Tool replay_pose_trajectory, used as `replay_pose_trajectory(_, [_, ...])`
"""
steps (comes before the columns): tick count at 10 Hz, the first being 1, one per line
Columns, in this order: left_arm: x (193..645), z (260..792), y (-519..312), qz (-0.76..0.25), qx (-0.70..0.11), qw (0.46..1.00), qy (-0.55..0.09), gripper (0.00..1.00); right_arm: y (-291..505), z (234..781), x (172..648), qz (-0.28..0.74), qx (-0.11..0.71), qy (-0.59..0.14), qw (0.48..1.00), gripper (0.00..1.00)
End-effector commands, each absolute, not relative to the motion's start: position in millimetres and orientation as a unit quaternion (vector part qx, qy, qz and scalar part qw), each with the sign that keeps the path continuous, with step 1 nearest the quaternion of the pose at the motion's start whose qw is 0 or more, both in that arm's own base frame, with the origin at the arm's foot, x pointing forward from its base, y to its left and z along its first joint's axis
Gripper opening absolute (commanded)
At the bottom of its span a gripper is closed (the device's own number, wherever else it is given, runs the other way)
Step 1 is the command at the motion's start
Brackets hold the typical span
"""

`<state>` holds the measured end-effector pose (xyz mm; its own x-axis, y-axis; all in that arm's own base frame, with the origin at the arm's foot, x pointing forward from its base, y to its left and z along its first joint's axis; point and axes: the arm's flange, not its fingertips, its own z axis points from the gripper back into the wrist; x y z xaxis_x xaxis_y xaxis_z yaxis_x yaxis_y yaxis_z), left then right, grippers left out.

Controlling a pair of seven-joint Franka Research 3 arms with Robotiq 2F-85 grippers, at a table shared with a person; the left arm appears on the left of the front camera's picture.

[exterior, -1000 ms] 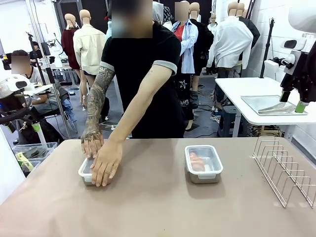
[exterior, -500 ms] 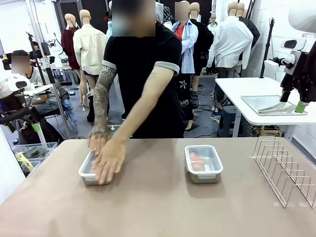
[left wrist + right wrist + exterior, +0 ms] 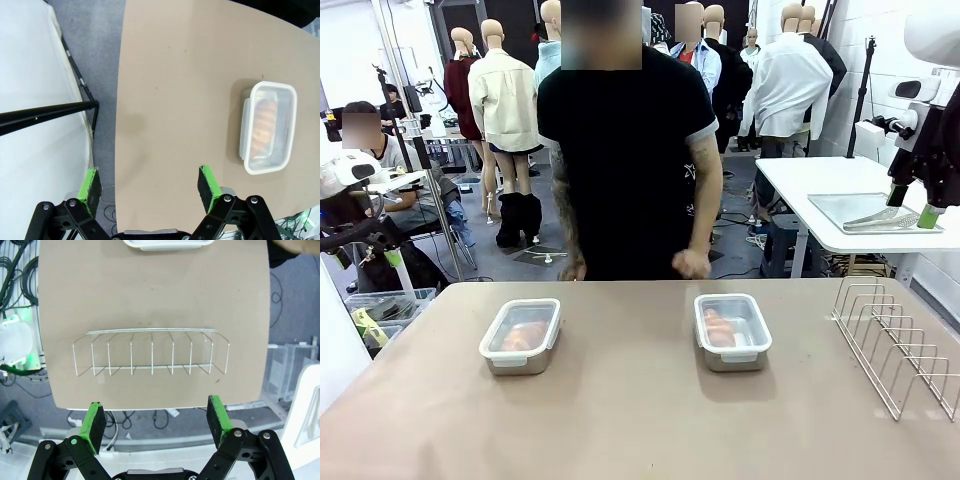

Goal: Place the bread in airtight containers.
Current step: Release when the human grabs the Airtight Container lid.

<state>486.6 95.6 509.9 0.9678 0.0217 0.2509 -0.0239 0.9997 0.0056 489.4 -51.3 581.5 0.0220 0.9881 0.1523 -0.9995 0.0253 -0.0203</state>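
1. While the person (image 3: 625,150) stands at the far edge of the table (image 3: 640,420) with both hands hanging just off it, two steel containers sit on the tan top, well apart, each under a clear lid.
2. Left container (image 3: 520,336) holds a golden-brown croissant (image 3: 517,337); the left wrist view shows its ridged crust through the plastic.
3. Right container (image 3: 732,331) holds the other croissant (image 3: 718,328), an orange blur behind its lid.
4. Only a white rim of that container shows at the top edge of the right wrist view.
5. Left gripper (image 3: 150,183) hangs over the table's left edge, fingers apart and empty.
6. Right gripper (image 3: 157,419) hangs off the table's right edge, beyond the wire rack (image 3: 151,358), fingers also spread wide, holding nothing.
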Motion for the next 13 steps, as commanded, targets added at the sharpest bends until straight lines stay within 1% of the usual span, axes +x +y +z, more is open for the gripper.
replay_pose_trajectory(1, [485.0, 509.4, 95.1, 0.021, 0.006, 0.991, -0.134, 1.0, -51.4, 581.1, 487.3, 0.698, 0.052, -0.061, 0.712, 1.0])
replay_pose_trajectory(13, [485.0, 509.4, 95.1, 0.021, 0.006, 0.991, -0.134, 1.0, -51.4, 581.1, 487.3, 0.698, 0.052, -0.061, 0.712, 1.0])
